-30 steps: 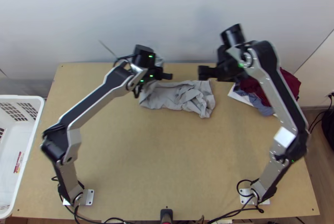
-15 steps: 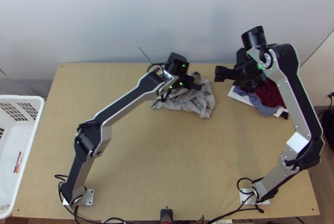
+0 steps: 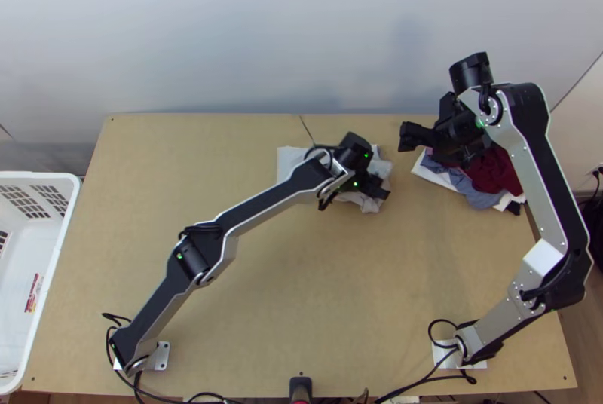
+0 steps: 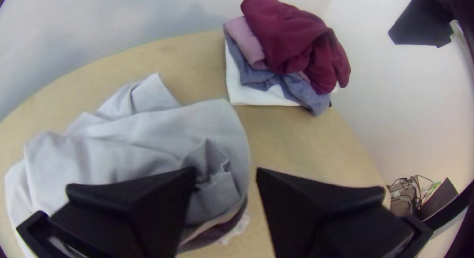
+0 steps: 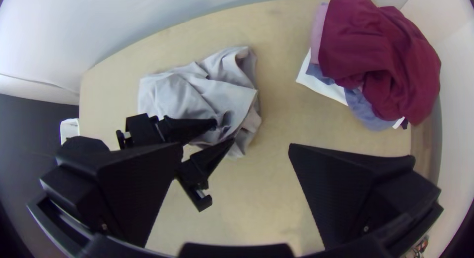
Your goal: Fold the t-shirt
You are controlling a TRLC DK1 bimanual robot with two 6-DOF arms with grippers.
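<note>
The light grey t-shirt (image 3: 290,161) lies bunched and creased near the table's far edge, with several layers overlapping. My left gripper (image 3: 381,187) is over its right end in the top view. The left wrist view has that gripper (image 4: 226,174) open above the shirt's edge, one finger over the crumpled grey cloth (image 4: 148,139) and the other over bare wood. My right gripper (image 3: 407,137) stands open to the right of the shirt, and in its wrist view the gripper (image 5: 236,148) holds nothing; the shirt (image 5: 197,92) lies beyond it.
Right of the shirt is a pile of clothes (image 3: 494,170), dark red over blue and white. A white basket (image 3: 45,203) stands at the table's left side. The wall (image 3: 264,42) rises behind the far edge. Bare wood (image 3: 324,298) lies between the arm bases.
My left gripper has moved right across the shirt and slightly nearer the bases. The shirt's left end has shifted right, leaving it narrower. My right gripper has moved right, away from the shirt.
</note>
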